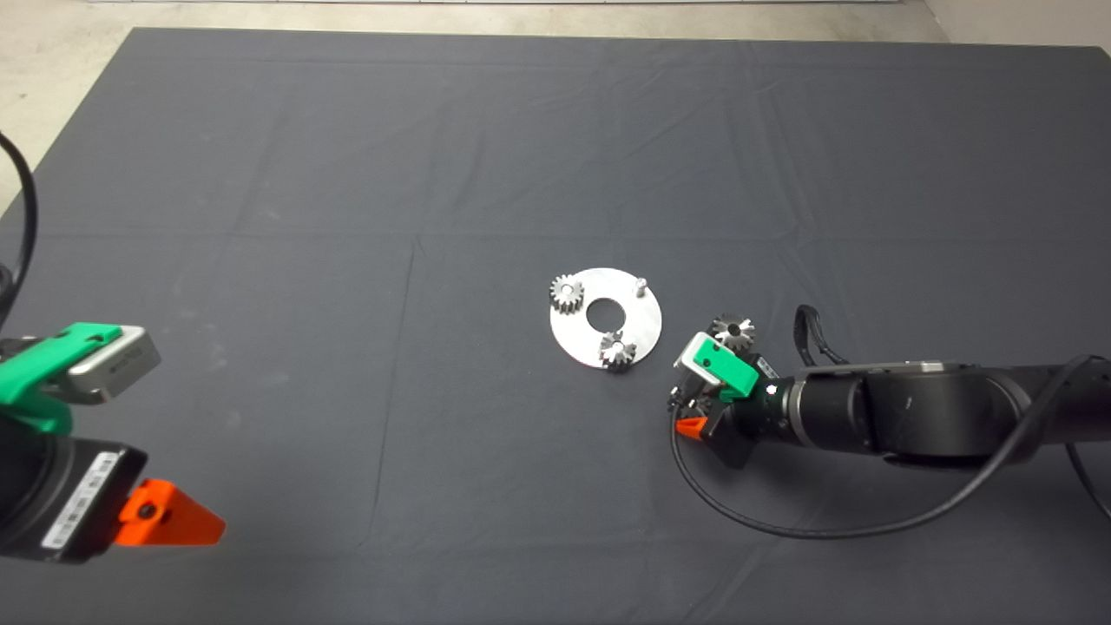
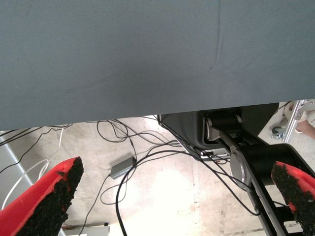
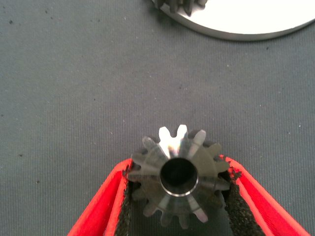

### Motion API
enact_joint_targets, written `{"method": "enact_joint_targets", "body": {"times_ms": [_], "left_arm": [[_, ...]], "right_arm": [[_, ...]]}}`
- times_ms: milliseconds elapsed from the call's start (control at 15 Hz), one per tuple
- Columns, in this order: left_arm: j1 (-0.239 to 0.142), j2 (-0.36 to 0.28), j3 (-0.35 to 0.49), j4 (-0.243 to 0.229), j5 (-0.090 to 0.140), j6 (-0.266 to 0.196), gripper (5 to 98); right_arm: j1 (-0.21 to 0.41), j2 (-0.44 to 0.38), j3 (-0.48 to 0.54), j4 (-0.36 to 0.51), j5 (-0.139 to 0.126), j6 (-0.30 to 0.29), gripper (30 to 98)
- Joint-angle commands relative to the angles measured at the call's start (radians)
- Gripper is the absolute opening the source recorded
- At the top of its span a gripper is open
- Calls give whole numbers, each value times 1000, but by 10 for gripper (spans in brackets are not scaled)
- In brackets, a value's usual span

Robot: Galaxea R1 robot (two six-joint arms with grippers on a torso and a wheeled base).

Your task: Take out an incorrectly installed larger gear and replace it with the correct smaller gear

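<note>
Right wrist view shows you the right gripper (image 3: 179,196) clamped on a dark grey steel spur gear (image 3: 179,174), lower right of the round silvery plate (image 1: 642,325); the wider dark gear (image 1: 733,331) lies beside it. Left gripper (image 2: 172,196) waits lower left, fingers apart.

On the desk (image 1: 347,174) a round plate (image 1: 638,325) lies near the middle with two gears (image 1: 567,293) on it at its left and lower rim, another gear (image 1: 734,331) just right of it, beside the right hand (image 1: 694,408), which grips a further gear (image 3: 179,179).
</note>
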Motion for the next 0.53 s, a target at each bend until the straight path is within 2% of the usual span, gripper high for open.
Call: {"method": "enact_joint_targets", "body": {"times_ms": [0, 467], "left_arm": [[-13, 0, 14, -17, 3, -5, 982], [-13, -3, 14, -17, 3, -5, 982]], "right_arm": [[9, -10, 7, -24, 1, -3, 438], [5, -7, 5, -25, 2, -4, 417]]}}
